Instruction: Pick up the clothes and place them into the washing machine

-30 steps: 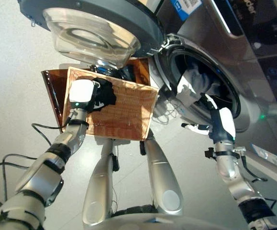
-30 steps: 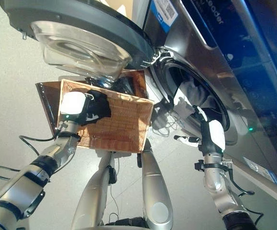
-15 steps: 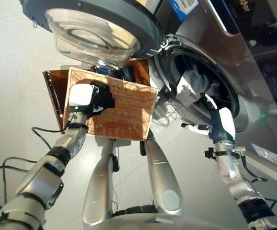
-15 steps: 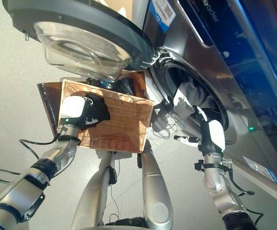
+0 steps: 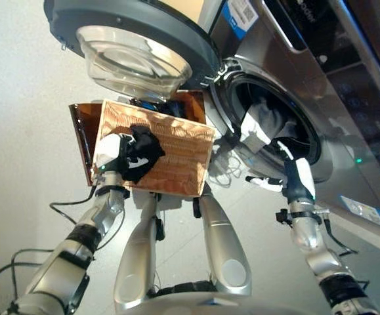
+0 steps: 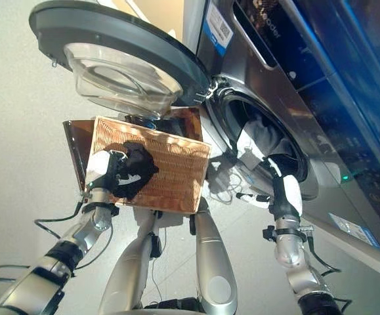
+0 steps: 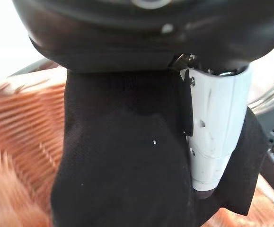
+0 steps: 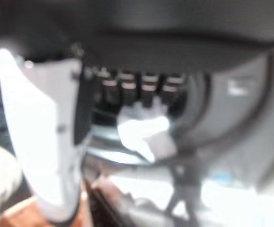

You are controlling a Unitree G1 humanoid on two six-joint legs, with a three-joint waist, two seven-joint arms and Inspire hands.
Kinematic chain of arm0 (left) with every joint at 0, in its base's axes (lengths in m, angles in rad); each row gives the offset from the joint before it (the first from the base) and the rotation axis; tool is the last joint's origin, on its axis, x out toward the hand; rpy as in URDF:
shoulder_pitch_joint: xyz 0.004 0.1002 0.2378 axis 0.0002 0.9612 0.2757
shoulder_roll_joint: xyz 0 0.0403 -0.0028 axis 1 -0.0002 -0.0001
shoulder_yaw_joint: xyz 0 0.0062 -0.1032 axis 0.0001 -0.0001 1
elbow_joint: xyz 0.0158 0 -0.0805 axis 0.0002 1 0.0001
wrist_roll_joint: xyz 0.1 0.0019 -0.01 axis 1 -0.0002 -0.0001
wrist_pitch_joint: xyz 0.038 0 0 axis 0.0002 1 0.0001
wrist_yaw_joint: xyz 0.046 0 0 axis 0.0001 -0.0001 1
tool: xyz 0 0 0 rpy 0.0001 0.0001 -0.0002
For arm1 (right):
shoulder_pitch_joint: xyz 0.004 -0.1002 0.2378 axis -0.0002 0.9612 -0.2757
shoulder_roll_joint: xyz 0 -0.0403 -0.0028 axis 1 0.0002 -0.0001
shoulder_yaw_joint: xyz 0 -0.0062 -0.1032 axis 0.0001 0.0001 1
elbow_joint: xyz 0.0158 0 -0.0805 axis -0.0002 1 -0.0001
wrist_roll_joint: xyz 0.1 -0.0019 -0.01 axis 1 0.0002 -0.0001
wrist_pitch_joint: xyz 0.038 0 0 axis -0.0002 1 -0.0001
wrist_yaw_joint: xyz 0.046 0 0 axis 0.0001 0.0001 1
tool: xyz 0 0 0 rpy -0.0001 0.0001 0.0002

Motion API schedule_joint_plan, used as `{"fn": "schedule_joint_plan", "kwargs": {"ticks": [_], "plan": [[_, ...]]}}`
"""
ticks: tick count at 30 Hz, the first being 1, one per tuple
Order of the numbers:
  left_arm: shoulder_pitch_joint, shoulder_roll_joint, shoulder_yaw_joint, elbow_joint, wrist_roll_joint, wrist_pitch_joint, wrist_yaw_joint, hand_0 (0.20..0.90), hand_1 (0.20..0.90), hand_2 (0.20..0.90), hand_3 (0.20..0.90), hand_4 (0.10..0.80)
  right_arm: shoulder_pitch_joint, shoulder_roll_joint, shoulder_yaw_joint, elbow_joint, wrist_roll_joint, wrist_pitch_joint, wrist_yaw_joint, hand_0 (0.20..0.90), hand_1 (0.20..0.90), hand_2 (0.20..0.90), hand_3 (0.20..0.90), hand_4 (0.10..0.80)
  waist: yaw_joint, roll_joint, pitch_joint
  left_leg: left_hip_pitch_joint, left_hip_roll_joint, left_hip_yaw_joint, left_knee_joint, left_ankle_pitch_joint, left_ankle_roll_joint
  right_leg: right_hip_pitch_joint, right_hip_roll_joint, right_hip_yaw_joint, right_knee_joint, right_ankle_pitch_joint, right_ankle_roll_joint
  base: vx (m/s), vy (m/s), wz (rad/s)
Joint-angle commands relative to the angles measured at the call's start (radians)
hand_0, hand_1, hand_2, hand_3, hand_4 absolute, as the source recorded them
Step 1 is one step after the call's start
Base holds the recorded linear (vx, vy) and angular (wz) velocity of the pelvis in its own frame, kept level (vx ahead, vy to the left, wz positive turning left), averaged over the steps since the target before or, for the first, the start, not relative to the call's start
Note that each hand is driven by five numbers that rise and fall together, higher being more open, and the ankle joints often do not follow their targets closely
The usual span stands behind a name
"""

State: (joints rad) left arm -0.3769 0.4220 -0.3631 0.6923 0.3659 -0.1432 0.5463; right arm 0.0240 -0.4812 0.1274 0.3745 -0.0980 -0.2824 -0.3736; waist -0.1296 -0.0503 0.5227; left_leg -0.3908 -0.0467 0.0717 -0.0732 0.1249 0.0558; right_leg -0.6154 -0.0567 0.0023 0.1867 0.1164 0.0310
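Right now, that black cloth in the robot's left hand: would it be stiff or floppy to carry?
Probably floppy: the black cloth drapes and folds from the left hand. Likely light, since the thumb pinch alone holds it. It could snag on the wicker basket behind it.

Only "Leader" on the washing machine's panel is legible. Blue-and-white label (image 6: 218,27) on the washing machine (image 6: 295,98) front — print too small; another sticker (image 5: 372,213) low on the panel, perhaps printed, unreadable.
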Motion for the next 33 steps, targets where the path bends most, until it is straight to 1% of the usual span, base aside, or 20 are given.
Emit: {"fn": "schedule_joint_plan", "kwargs": {"ticks": [1,4,6,7,8,9,10,13,14,17,19,20,21,22,26,33], "plan": [[0.040,-0.041,0.047,-0.097,-0.084,-0.126,-0.038,0.200,0.200,0.200,0.200,0.300,0.061,-0.034,-0.032,-0.045,0.074,-0.059,0.011,0.900,0.900,0.900,0.900,0.800,0.017,0.045,-0.113,0.009,0.005,-0.055,-0.014,-0.046,-0.083,-0.066,0.040,-0.045,0.076,-0.055,0.012,0.022,-0.005,0.06],[0.056,-0.050,0.052,-0.111,-0.125,-0.143,-0.072,0.200,0.200,0.200,0.200,0.300,0.057,-0.033,-0.021,-0.045,0.095,-0.062,0.030,0.900,0.900,0.900,0.900,0.800,0.019,0.051,-0.123,0.013,0.002,-0.061,-0.014,-0.046,-0.083,-0.059,0.039,-0.046,0.073,-0.057,0.012,0.018,-0.005,0.07],[0.073,-0.061,0.057,-0.139,-0.182,-0.157,-0.111,0.200,0.200,0.200,0.200,0.300,0.048,-0.030,-0.010,-0.033,0.168,-0.072,0.075,0.900,0.900,0.900,0.900,0.800,0.023,0.054,-0.132,0.014,0.001,-0.064,-0.014,-0.046,-0.082,-0.055,0.039,-0.047,0.069,-0.055,0.012,0.012,-0.002,0.05],[0.090,-0.070,0.060,-0.176,-0.242,-0.170,-0.151,0.200,0.200,0.200,0.200,0.300,0.038,-0.023,0.015,-0.008,0.283,-0.079,0.144,0.900,0.900,0.900,0.900,0.800,0.027,0.056,-0.139,0.015,-0.001,-0.066,-0.014,-0.046,-0.081,-0.050,0.036,-0.050,0.065,-0.054,0.013,0.004,-0.007,0.06],[0.090,-0.070,0.060,-0.176,-0.242,-0.169,-0.151,0.200,0.200,0.200,0.200,0.300,0.038,-0.023,0.015,-0.008,0.283,-0.079,0.144,0.900,0.900,0.900,0.900,0.800,0.026,0.056,-0.139,0.015,-0.001,-0.066,-0.014,-0.046,-0.081,-0.049,0.036,-0.051,0.065,-0.054,0.013,0.006,0.000,0.07],[0.105,-0.078,0.060,-0.204,-0.298,-0.181,-0.188,0.200,0.200,0.200,0.200,0.300,0.024,-0.003,0.035,0.017,0.413,-0.090,0.203,0.900,0.900,0.900,0.900,0.800,0.031,0.061,-0.142,0.016,-0.003,-0.069,-0.014,-0.046,-0.080,-0.045,0.033,-0.050,0.061,-0.053,0.013,0.000,0.000,0.00],[0.105,-0.078,0.060,-0.204,-0.298,-0.181,-0.188,0.200,0.200,0.200,0.200,0.300,0.023,-0.003,0.035,0.017,0.413,-0.090,0.203,0.900,0.900,0.900,0.900,0.800,0.031,0.061,-0.142,0.016,-0.003,-0.069,-0.014,-0.046,-0.080,-0.045,0.033,-0.050,0.061,-0.053,0.013,0.004,0.006,0.04],[0.142,-0.086,0.058,-0.285,-0.381,-0.194,-0.243,0.200,0.200,0.200,0.200,0.300,-0.007,0.029,0.071,0.070,0.618,-0.101,0.301,0.900,0.900,0.900,0.900,0.800,0.039,0.068,-0.146,0.018,-0.005,-0.075,-0.014,-0.046,-0.077,-0.041,0.030,-0.047,0.059,-0.051,0.013,0.004,0.006,0.04],[0.158,-0.086,0.053,-0.321,-0.400,-0.197,-0.268,0.200,0.200,0.200,0.200,0.300,-0.023,0.044,0.082,0.102,0.695,-0.096,0.334,0.900,0.900,0.900,0.900,0.800,0.043,0.073,-0.147,0.019,-0.007,-0.078,-0.014,-0.046,-0.076,-0.039,0.030,-0.047,0.057,-0.051,0.013,0.003,0.008,0.03],[0.198,-0.083,0.039,-0.420,-0.443,-0.200,-0.332,0.200,0.200,0.200,0.200,0.300,-0.072,0.086,0.122,0.165,0.852,-0.083,0.413,0.900,0.900,0.900,0.900,0.800,0.053,0.085,-0.149,0.021,-0.011,-0.079,-0.014,-0.047,-0.073,-0.036,0.028,-0.048,0.053,-0.051,0.013,-0.002,0.008,0.03],[0.212,-0.084,0.034,-0.461,-0.463,-0.196,-0.366,0.200,0.200,0.200,0.200,0.300,-0.110,0.115,0.147,0.208,0.919,-0.072,0.442,0.900,0.900,0.900,0.900,0.800,0.059,0.092,-0.149,0.021,-0.013,-0.079,-0.014,-0.047,-0.071,-0.035,0.027,-0.049,0.054,-0.052,0.013,-0.006,0.009,0.06],[0.223,-0.080,0.020,-0.518,-0.467,-0.186,-0.402,0.200,0.200,0.200,0.200,0.300,-0.145,0.145,0.163,0.239,1.011,-0.056,0.482,0.900,0.900,0.900,0.900,0.800,0.067,0.099,-0.153,0.023,-0.015,-0.080,-0.014,-0.049,-0.069,-0.035,0.026,-0.049,0.057,-0.054,0.013,-0.004,0.010,0.06],[0.228,-0.083,0.013,-0.536,-0.479,-0.183,-0.419,0.200,0.200,0.200,0.200,0.300,-0.158,0.163,0.167,0.257,1.055,-0.045,0.503,0.900,0.900,0.900,0.900,0.800,0.070,0.103,-0.154,0.024,-0.016,-0.080,-0.014,-0.049,-0.068,-0.036,0.026,-0.049,0.059,-0.054,0.013,0.001,0.009,0.05],[0.228,-0.083,0.013,-0.536,-0.479,-0.183,-0.420,0.200,0.200,0.200,0.200,0.300,-0.159,0.163,0.167,0.257,1.056,-0.045,0.503,0.900,0.900,0.900,0.900,0.800,0.070,0.103,-0.154,0.024,-0.016,-0.080,-0.014,-0.049,-0.068,-0.036,0.026,-0.049,0.059,-0.054,0.013,0.005,0.003,0.03],[0.235,-0.090,-0.019,-0.614,-0.494,-0.170,-0.484,0.200,0.200,0.200,0.200,0.300,-0.237,0.255,0.165,0.371,1.274,0.001,0.593,0.900,0.900,0.900,0.900,0.800,0.090,0.120,-0.167,0.028,-0.023,-0.083,-0.014,-0.055,-0.063,-0.029,0.020,-0.048,0.058,-0.060,0.014,0.003,0.009,0.03],[0.232,-0.109,-0.043,-0.618,-0.522,-0.164,-0.521,0.200,0.200,0.200,0.200,0.300,-0.283,0.306,0.164,0.434,1.376,0.040,0.646,0.900,0.900,0.900,0.900,0.800,0.104,0.134,-0.173,0.027,-0.027,-0.081,-0.014,-0.058,-0.060,-0.033,0.019,-0.046,0.060,-0.064,0.012,0.000,0.000,0.00]]}}
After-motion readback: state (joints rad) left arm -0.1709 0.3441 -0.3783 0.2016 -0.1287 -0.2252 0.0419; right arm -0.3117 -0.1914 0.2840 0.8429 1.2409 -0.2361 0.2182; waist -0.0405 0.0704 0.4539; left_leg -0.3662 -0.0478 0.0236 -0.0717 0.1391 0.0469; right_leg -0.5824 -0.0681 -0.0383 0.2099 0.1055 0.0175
